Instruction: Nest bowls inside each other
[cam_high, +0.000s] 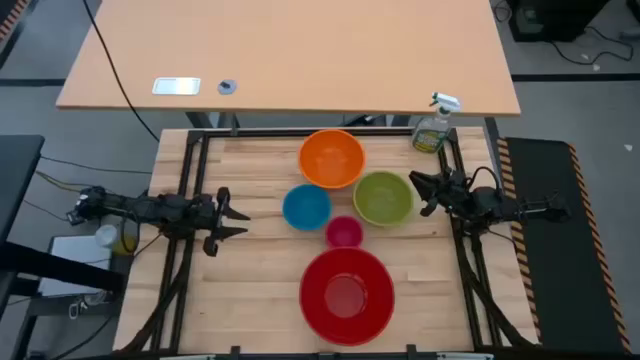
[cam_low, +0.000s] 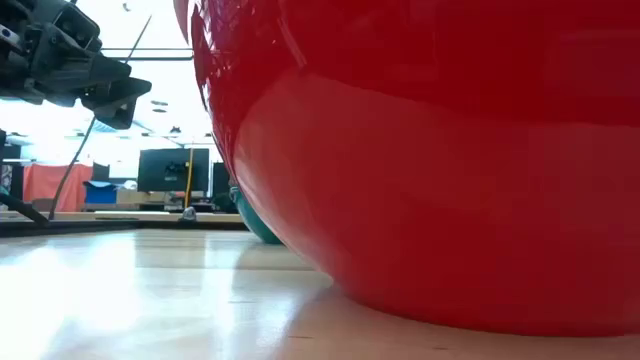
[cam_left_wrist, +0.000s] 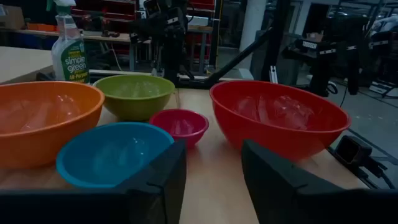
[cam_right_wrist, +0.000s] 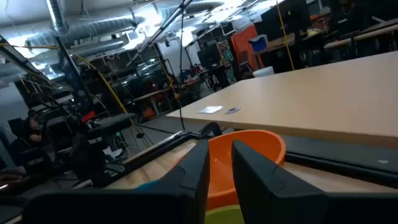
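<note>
Five bowls stand upright on their bases on the wooden table (cam_high: 250, 290), none inside another: orange (cam_high: 332, 158) at the far side, olive-green (cam_high: 383, 197), blue (cam_high: 306, 207), small magenta (cam_high: 344, 232), and large red (cam_high: 346, 293) nearest the front edge. My left gripper (cam_high: 243, 222) hovers open left of the blue bowl (cam_left_wrist: 112, 158), with nothing between its fingers (cam_left_wrist: 214, 168). My right gripper (cam_high: 418, 193) hovers just right of the olive-green bowl. Its fingers are a narrow gap apart (cam_right_wrist: 219, 163), point toward the orange bowl (cam_right_wrist: 249, 152), and hold nothing.
A green spray bottle (cam_high: 433, 128) stands at the table's far right corner, beyond the olive-green bowl. A larger light wooden table (cam_high: 300, 50) lies beyond the far edge. Bare table shows left of the red bowl. In the low view the red bowl (cam_low: 430, 150) fills most of the picture.
</note>
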